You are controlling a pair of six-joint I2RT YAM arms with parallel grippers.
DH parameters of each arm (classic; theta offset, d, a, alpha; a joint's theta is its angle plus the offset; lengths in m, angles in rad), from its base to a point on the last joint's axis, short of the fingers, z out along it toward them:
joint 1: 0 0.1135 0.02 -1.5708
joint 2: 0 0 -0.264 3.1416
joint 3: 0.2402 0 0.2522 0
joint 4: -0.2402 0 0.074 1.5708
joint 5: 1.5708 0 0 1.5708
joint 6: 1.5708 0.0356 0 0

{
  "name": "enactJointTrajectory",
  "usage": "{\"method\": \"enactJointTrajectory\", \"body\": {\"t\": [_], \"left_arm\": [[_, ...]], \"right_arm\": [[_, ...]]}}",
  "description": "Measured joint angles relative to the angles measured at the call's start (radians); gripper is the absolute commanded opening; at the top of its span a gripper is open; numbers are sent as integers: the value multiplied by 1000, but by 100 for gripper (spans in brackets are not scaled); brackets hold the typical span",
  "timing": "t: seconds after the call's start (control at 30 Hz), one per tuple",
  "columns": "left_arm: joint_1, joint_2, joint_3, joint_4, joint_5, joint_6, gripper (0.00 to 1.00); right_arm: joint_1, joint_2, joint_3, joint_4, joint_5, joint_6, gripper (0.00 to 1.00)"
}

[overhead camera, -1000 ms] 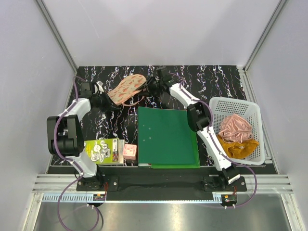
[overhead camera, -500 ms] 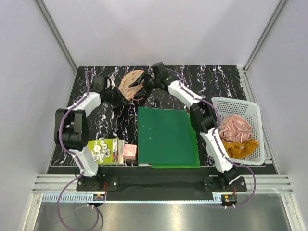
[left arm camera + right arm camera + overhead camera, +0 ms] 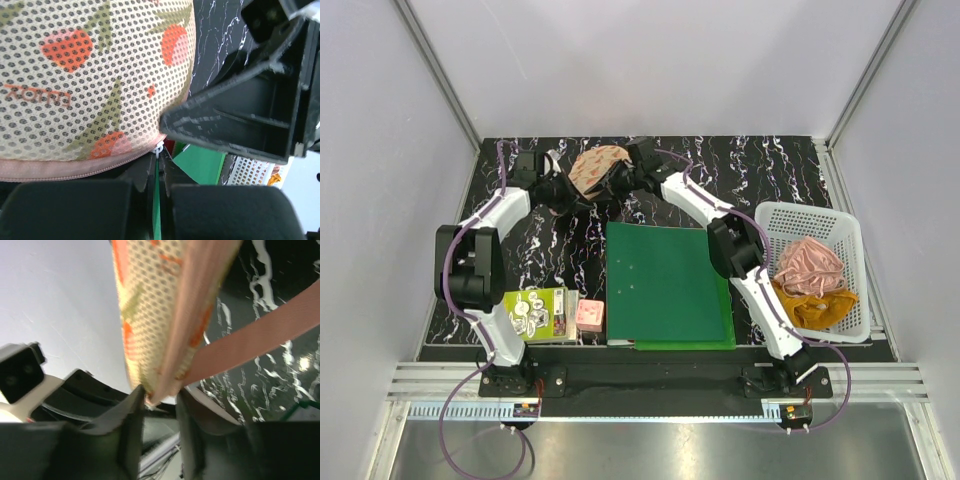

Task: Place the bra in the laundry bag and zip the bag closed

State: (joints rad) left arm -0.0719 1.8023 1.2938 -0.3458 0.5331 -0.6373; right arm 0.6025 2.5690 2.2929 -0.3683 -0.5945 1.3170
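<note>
The laundry bag (image 3: 596, 165), peach mesh printed with red slices, is held up on edge at the back of the table between both grippers. My left gripper (image 3: 567, 188) is shut at the bag's lower seam. In the left wrist view its jaws (image 3: 159, 162) meet just under a small white zip ring (image 3: 159, 149), and the bag (image 3: 90, 75) fills the upper left. My right gripper (image 3: 623, 178) is closing around the bag's other end. The right wrist view shows the blurred bag (image 3: 160, 315) with its tip between the fingers (image 3: 157, 405) and a pink loop (image 3: 250, 340) trailing right. The bra is out of view.
A green folder (image 3: 665, 285) lies in the middle of the black marbled table. At the right a white basket (image 3: 850, 235) holds a pink cloth (image 3: 810, 265) and a mustard cloth (image 3: 817, 305). A printed green box (image 3: 533, 313) and a small pink block (image 3: 589, 316) sit front left.
The bag has gone from lying flat to standing on edge, farther back. My left arm swung inward with it. My right gripper was part open and is now closing on the bag's end.
</note>
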Motion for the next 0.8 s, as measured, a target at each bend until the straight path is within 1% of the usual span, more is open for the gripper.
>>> {"method": "enactJointTrajectory", "body": {"t": [0.03, 0.07, 0.13, 0.17, 0.33, 0.47, 0.6, 0.8], "left_arm": [[-3, 0, 0, 1, -2, 0, 0], [-5, 0, -1, 1, -5, 0, 0], [-7, 0, -8, 11, -11, 1, 0], [-7, 0, -16, 19, -13, 3, 0], [15, -14, -90, 58, -21, 21, 0], [71, -48, -157, 49, -11, 51, 0], [116, -56, -164, 37, 6, 77, 0], [109, -57, -161, 33, 17, 83, 0]], "right_arm": [[-1, 13, 22, 1, 2, -1, 24], [-2, 26, 45, 1, 2, -2, 12], [-3, 49, 81, 3, 0, -4, 3], [-3, 59, 93, 3, -2, -5, 0], [-8, 102, 119, -5, -39, -16, 0], [-19, 136, 137, -13, -87, -29, 0], [-29, 164, 167, -11, -123, -34, 0], [-35, 182, 207, -10, -142, -33, 0]]}}
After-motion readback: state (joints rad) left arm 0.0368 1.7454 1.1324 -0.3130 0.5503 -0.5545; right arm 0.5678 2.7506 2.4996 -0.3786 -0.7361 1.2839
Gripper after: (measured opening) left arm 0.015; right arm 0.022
